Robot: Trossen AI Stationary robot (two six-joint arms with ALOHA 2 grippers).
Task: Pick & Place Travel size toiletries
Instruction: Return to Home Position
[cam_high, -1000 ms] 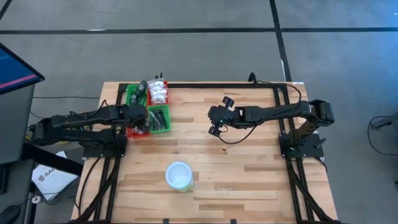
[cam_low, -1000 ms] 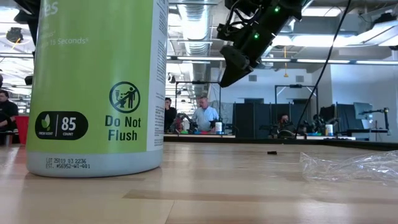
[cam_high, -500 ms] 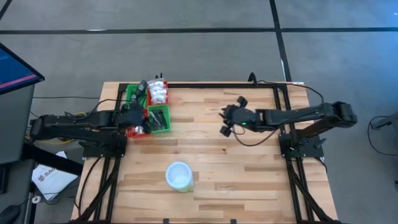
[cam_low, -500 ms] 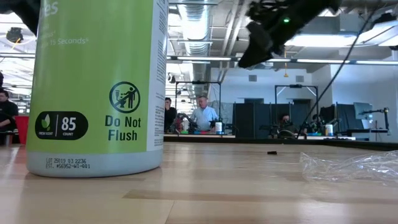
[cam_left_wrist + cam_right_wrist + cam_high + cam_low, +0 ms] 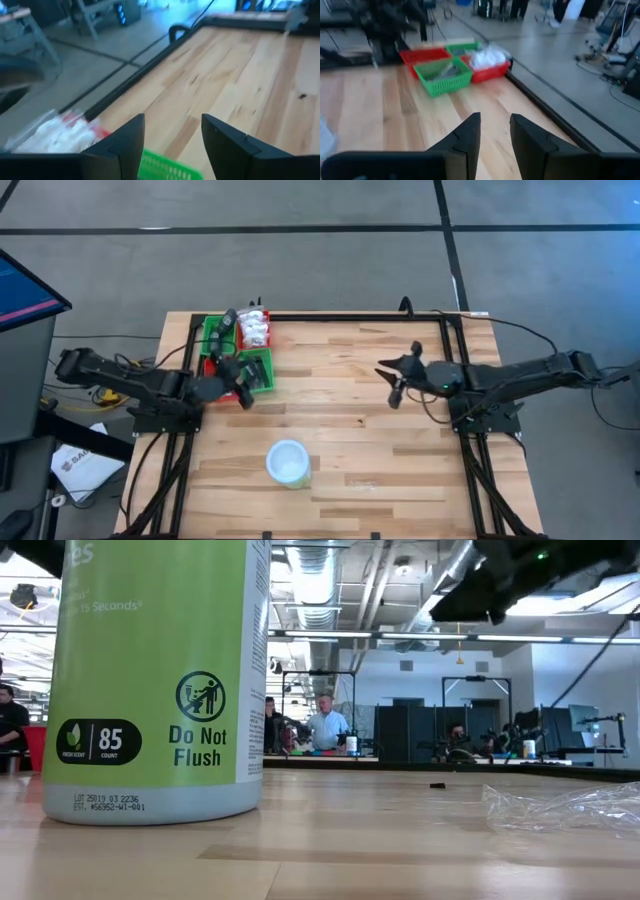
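The travel size toiletries lie in a red and green compartment tray [image 5: 213,332] at the table's far left. White lumpy packets [image 5: 256,330] fill a red compartment and dark sticks [image 5: 257,372] a green one. My left gripper [image 5: 244,385] hovers open at the tray's near edge, close to the dark sticks, with nothing between its fingers [image 5: 125,145]. My right gripper [image 5: 392,380] hangs open over bare wood right of the table's middle, far from the tray, also with nothing in it. In the right wrist view the tray [image 5: 440,82] and packets [image 5: 487,56] show far ahead.
A round white tub with a green side [image 5: 288,463] stands near the table's front middle and fills the low view's left [image 5: 150,680]. Crumpled clear plastic [image 5: 570,805] lies on the wood to its right. A black frame rail [image 5: 350,316] runs along the far edge. People sit in the room behind.
My right gripper has drawn back from the table's middle toward its right edge, rising slightly. My left gripper has risen off the tray and moved a little right, tipping from pointing down to nearly level and rolling. The tray and tub have stayed put.
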